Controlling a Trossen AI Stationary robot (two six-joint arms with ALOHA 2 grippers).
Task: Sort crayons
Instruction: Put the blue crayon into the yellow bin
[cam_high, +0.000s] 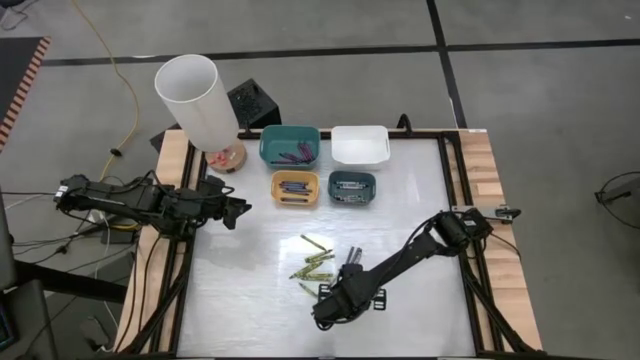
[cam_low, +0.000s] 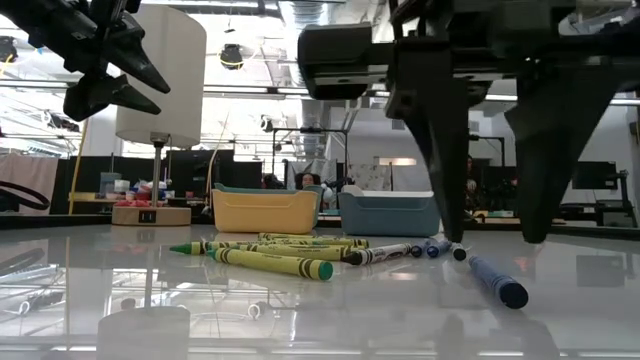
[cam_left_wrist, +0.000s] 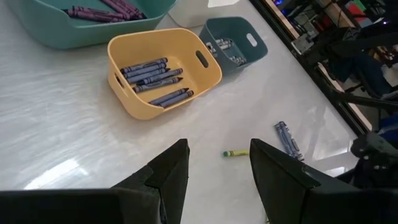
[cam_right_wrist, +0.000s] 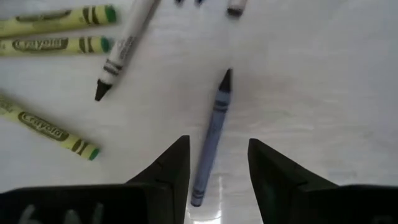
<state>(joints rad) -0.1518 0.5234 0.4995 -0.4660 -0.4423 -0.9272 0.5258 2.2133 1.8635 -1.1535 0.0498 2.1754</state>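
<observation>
Overhead camera looks straight down, low camera level across the table (cam_high: 250, 300); both share the crayons (cam_high: 318, 262).

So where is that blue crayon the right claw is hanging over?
The blue crayon lies flat on the white table, between the open fingers of the right gripper, near the front. The yellow-green crayons lie just to its left.

"Crayola" reads, somewhat blurred, on the yellow-green crayons (cam_right_wrist: 46, 45).
</observation>
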